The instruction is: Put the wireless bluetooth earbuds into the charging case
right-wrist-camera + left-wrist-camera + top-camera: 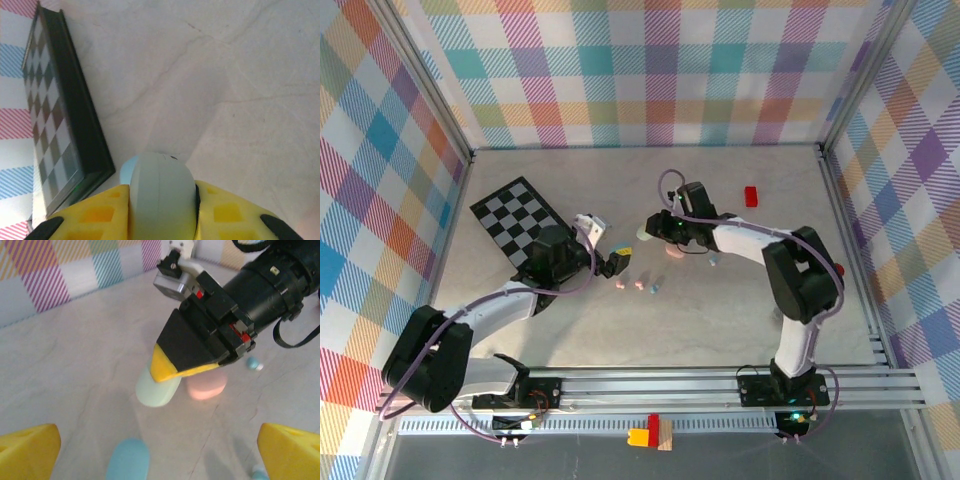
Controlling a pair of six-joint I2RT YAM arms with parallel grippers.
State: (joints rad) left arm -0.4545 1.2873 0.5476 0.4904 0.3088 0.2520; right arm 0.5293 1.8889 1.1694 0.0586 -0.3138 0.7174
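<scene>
Pinching mint case (160, 195) with right fingers (95, 215)

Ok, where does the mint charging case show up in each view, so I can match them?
Top external: mint charging case mid-frame, at the tips of the right gripper, up-left of the pink case.
Left wrist: centre, under the right gripper's yellow fingertip, pink case to its right.
Right wrist: bottom centre, between the yellow fingers.
Shared landmark: the right gripper's yellow fingers on either side of it.

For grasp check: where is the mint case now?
In the top view, the mint case sits centrally, between the fingers of the right end effector, beside the pink case.
</scene>
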